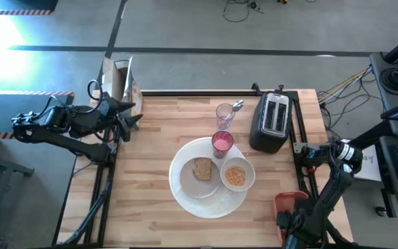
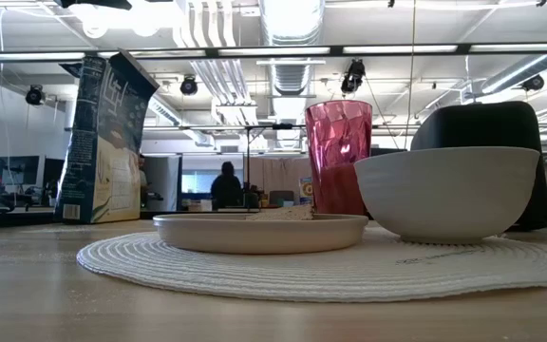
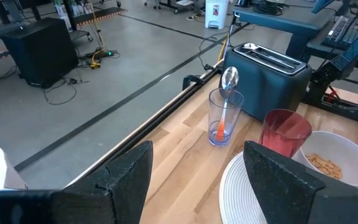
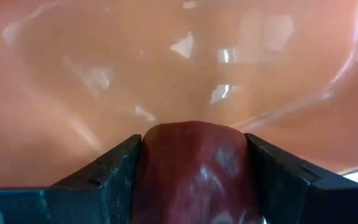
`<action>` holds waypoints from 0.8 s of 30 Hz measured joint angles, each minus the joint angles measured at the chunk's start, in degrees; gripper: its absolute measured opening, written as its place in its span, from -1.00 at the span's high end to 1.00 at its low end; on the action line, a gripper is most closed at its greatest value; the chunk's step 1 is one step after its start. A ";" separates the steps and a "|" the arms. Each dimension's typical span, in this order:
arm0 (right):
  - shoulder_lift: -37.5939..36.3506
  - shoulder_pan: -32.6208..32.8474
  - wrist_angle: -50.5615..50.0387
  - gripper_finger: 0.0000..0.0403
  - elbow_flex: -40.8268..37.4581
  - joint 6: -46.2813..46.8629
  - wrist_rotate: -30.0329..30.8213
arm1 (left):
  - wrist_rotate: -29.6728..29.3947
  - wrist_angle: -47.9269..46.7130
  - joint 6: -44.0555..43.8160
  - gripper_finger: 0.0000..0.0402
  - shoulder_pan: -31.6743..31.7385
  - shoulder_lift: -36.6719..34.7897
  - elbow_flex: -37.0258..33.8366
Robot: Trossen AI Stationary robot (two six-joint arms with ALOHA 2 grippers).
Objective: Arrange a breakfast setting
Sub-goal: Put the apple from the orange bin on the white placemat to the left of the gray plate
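Most of the breakfast is already laid: taking the black toaster (image 1: 271, 122) as the landmark, the round white placemat (image 1: 209, 202) lies just in front of it toward the table's near edge, and on the mat sit the large white plate (image 1: 185, 181) with the brown toast slice (image 1: 202, 169) on it, the small white bowl (image 1: 238, 176) holding orange-tan cereal (image 1: 235, 176), and the translucent pink cup (image 1: 222, 143) at the mat's rim nearest the toaster. What looks left, to my eye, is the dark red fruit (image 4: 194, 171), which is not on the mat: it is down in the orange-red tray (image 1: 287, 203) at the table's near right corner, well in front of the toaster. The right gripper (image 4: 194, 177) is dipped into that tray with its fingers closed against the sides of the fruit, so I'd judge the fruit is about to be carried to the setting. A clear glass (image 1: 225, 113) with a spoon (image 1: 237, 106) standing in it is just left of the toaster, off the mat. Whether the pink cup holds anything I cannot tell. The left gripper (image 3: 197, 177) waits at the table's left edge, far from the toaster and beside a cereal box (image 1: 124, 84), its fingers spread apart and holding nothing.
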 joint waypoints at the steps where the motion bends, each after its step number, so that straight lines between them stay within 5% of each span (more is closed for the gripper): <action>1: -0.10 0.00 0.03 -0.21 0.39 -0.29 -0.31 | 0.00 -0.02 0.00 -0.17 0.01 0.00 0.00; 9: -4.50 0.26 -1.08 -0.21 4.36 3.44 -1.68 | 0.00 -0.17 0.02 -0.17 -0.01 -0.02 0.00; 14: -8.96 0.22 -2.76 -0.20 6.41 9.27 4.45 | 0.00 -0.17 0.02 -0.17 -0.01 0.00 0.00; 19: -13.48 0.15 -5.81 -0.20 8.65 15.97 23.58 | 0.02 -0.17 0.33 -0.17 -0.01 0.00 0.00; 24: -16.65 -1.14 -5.64 -0.20 10.96 16.69 53.09 | 0.02 -0.19 1.51 -0.17 -0.01 0.00 0.00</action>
